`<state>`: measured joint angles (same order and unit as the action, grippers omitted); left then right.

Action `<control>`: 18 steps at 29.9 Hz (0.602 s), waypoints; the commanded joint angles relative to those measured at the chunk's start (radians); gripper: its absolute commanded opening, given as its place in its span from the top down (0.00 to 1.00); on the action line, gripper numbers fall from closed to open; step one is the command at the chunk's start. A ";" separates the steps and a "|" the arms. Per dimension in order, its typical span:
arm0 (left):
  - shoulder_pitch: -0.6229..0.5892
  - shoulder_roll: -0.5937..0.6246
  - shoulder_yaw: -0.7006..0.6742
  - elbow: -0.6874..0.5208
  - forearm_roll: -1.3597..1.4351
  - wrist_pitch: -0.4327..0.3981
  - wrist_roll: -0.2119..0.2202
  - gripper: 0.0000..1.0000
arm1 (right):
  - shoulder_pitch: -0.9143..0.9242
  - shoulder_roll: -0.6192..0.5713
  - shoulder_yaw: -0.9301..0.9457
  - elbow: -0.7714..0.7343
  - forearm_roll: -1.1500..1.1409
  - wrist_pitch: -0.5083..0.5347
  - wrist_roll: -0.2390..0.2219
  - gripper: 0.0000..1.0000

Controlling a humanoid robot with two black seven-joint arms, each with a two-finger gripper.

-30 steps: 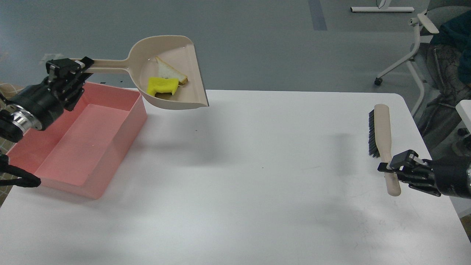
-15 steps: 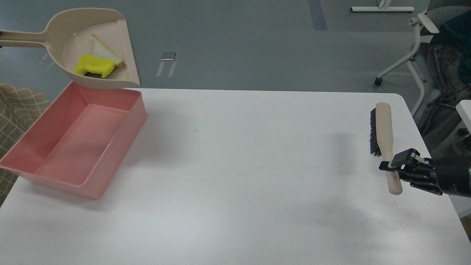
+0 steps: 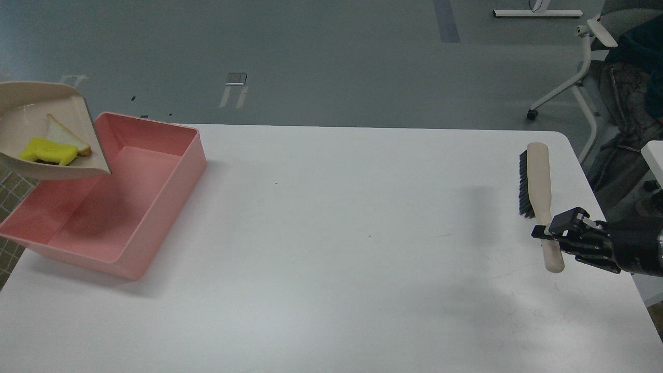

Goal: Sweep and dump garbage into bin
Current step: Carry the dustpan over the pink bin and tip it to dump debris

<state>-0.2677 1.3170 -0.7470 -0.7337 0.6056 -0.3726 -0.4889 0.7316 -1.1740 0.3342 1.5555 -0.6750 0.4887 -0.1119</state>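
The beige dustpan (image 3: pixel 31 111) hangs at the far left edge of the head view, above the left end of the pink bin (image 3: pixel 155 181). In the pan lie the garbage scraps: a bright yellow notched piece (image 3: pixel 47 151) and a pale off-white piece (image 3: pixel 65 135). The pan's handle and my left gripper are out of view past the left edge. My right gripper (image 3: pixel 548 232) is shut on the handle of the beige black-bristled brush (image 3: pixel 536 176) at the table's right side, held just above the surface.
The white table (image 3: pixel 342 233) spans the view. An office chair (image 3: pixel 595 57) with dark clothes draped over it stands off the table's back right corner. Grey floor lies beyond the far edge.
The dustpan with both scraps has moved left and down, from above the bin's back wall to over its left end. My left gripper left the view. The brush and right gripper barely moved.
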 commanded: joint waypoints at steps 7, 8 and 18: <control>-0.045 0.056 -0.011 -0.012 0.138 0.101 0.000 1.00 | 0.000 0.000 -0.001 0.000 0.000 0.000 0.000 1.00; -0.074 0.071 -0.011 -0.019 0.140 0.095 0.000 1.00 | 0.000 0.000 -0.001 0.000 0.000 0.000 0.000 1.00; -0.156 0.192 0.006 -0.239 0.143 0.083 0.000 1.00 | 0.000 0.005 0.003 0.003 0.000 0.000 0.000 1.00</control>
<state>-0.4245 1.4891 -0.7472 -0.9222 0.7460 -0.2893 -0.4890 0.7317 -1.1707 0.3336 1.5563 -0.6750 0.4888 -0.1121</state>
